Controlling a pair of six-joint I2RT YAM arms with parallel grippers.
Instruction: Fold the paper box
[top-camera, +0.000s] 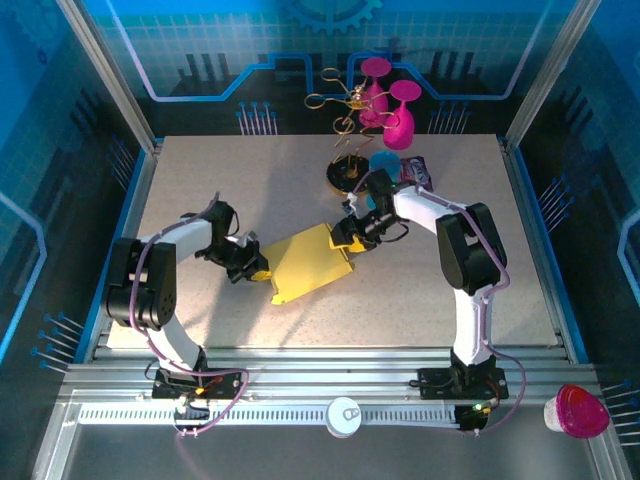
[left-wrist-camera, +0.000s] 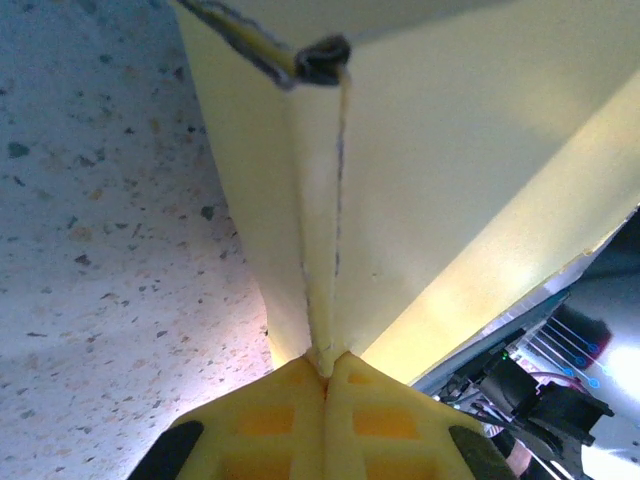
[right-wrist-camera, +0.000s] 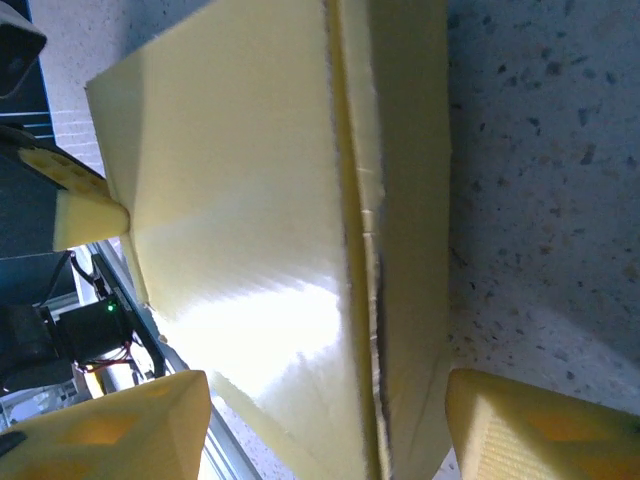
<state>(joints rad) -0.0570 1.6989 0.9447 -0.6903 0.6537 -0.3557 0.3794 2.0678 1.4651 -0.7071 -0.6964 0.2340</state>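
Progress: paper box (top-camera: 312, 262) partly folded, closing judged unfinished | left gripper (left-wrist-camera: 325, 368) clamped on one edge | right gripper (right-wrist-camera: 328, 425) spread wide, astride the opposite edge

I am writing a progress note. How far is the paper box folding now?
Done: the paper box lies yellow side up, seemingly folded over. In hand: left gripper pinches one edge; right gripper open around the opposite edge. Left: tucking the protruding corner tab, probably.

The yellow paper box (top-camera: 310, 262) stood with raised sides, turned at a slant, near the middle of the table (top-camera: 250, 180).
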